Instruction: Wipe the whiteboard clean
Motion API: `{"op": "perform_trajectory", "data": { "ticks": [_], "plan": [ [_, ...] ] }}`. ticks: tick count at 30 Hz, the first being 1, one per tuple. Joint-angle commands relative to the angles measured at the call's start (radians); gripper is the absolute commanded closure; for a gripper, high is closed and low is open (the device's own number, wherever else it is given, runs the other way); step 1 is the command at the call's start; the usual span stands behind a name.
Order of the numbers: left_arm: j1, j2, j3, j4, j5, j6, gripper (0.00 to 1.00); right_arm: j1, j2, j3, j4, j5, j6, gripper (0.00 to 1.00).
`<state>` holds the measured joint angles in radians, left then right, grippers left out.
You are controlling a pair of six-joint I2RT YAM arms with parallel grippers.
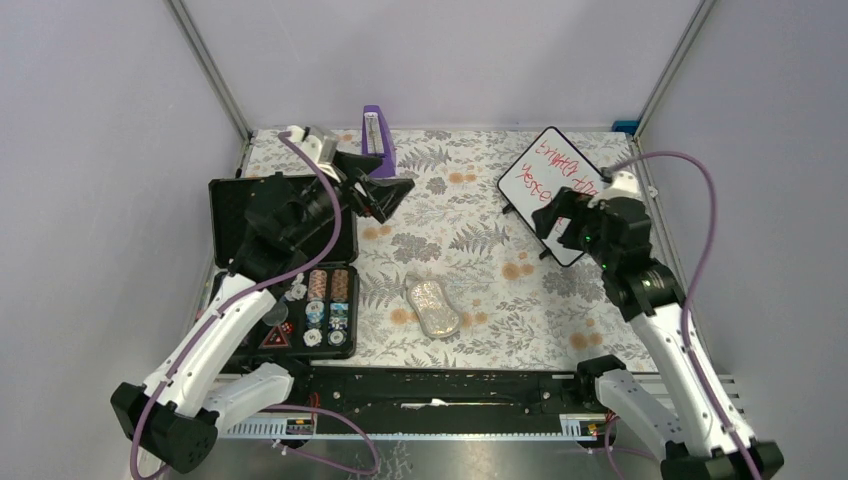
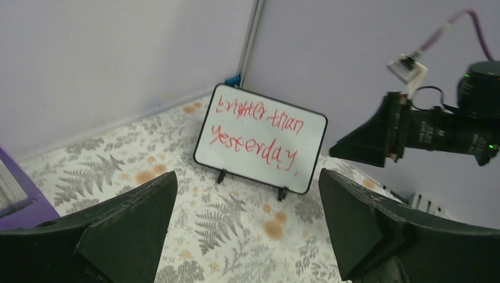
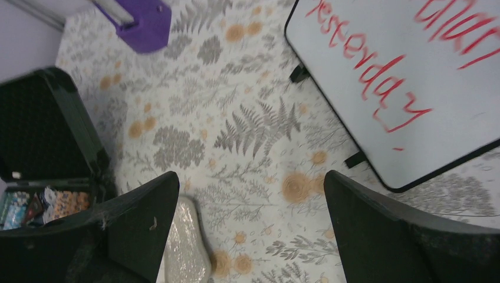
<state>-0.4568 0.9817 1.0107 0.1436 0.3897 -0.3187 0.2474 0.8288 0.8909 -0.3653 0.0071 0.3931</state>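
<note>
- Left gripper (image 1: 385, 190): fingers standing wide apart, holding nothing, well apart from the board.
- Small black-framed white whiteboard with red writing (image 1: 553, 185): standing propped at the floral tabletop's (image 1: 480, 255) 1 o'clock corner, long axis running roughly 10-to-4.
- Right gripper (image 1: 558, 218): nearer arm, board lying just beside at 11 o'clock. Fingers spread, gripping nothing.

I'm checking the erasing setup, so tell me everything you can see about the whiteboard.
The whiteboard is a small white rectangle with a thin black frame and rounded corners. It stands propped on two small black feet on the floral cloth near the far right corner. Red handwriting reads "Brighter than yesterday". Nothing else touches it.
</note>
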Motion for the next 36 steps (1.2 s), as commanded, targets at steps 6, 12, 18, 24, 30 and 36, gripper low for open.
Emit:
{"op": "perform_trajectory", "data": {
  "ticks": [6, 12, 18, 24, 30, 36],
  "plan": [
    [-0.033, -0.054, 0.027, -0.036, -0.251, 0.068, 0.01, 0.404, 0.369, -0.001, 0.102, 0.058, 0.083, 0.01],
    [-0.032, -0.068, 0.018, -0.063, -0.416, 0.061, 0.01, 0.556, 0.579, 0.020, 0.180, 0.033, 0.105, 0.01],
    [-0.032, -0.062, 0.019, -0.065, -0.414, 0.056, 0.01, 0.764, 0.789, 0.160, 0.075, 0.244, 0.063, 0.01],
    [-0.033, -0.060, 0.018, -0.069, -0.433, 0.056, 0.01, 0.863, 0.909, 0.219, 0.044, 0.318, 0.038, 0.04],
    [-0.032, -0.052, 0.020, -0.073, -0.428, 0.055, 0.01, 0.881, 0.971, 0.239, 0.026, 0.361, 0.033, 0.14],
    [-0.033, -0.046, 0.023, -0.076, -0.426, 0.055, 0.01, 0.920, 1.055, 0.281, 0.008, 0.389, 0.045, 0.22]
  ]
}}
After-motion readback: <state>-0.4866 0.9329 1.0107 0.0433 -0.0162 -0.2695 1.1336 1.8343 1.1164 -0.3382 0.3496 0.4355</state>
